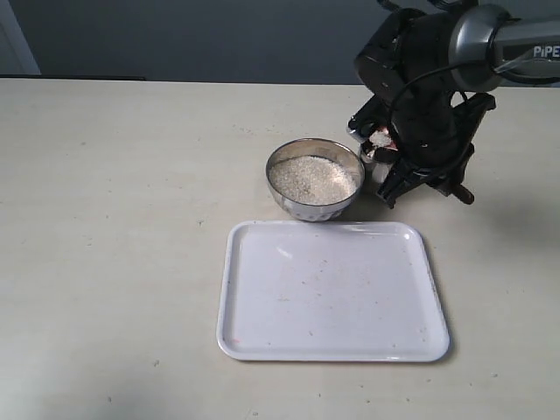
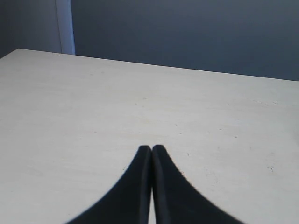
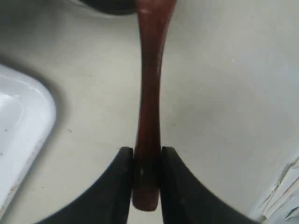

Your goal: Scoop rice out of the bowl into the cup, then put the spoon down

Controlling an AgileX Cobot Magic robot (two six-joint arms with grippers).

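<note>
Right wrist view: right gripper [image 3: 145, 156] is pinching the spoon [image 3: 149, 93] handle near its end; left gripper [image 2: 152, 150] is sitting pressed together, empty; bowl [image 1: 315, 206] of rice [image 1: 313, 178] is sitting at 12 o'clock of the tray [image 1: 332, 348].

the spoon [image 3: 148, 93] between the right gripper [image 3: 147, 151] fingers [image 3: 119, 186] is smooth, glossy reddish-brown wood, and the fingers themselves look like matt black plastic. just beside that gripper the bowl [image 1: 313, 203] is shiny faceted metal filled with matt white rice [image 1: 313, 178]. near it, the tray [image 1: 332, 297] is smooth glossy white plastic on a matt, pale, faintly speckled table [image 1: 114, 219].
</note>
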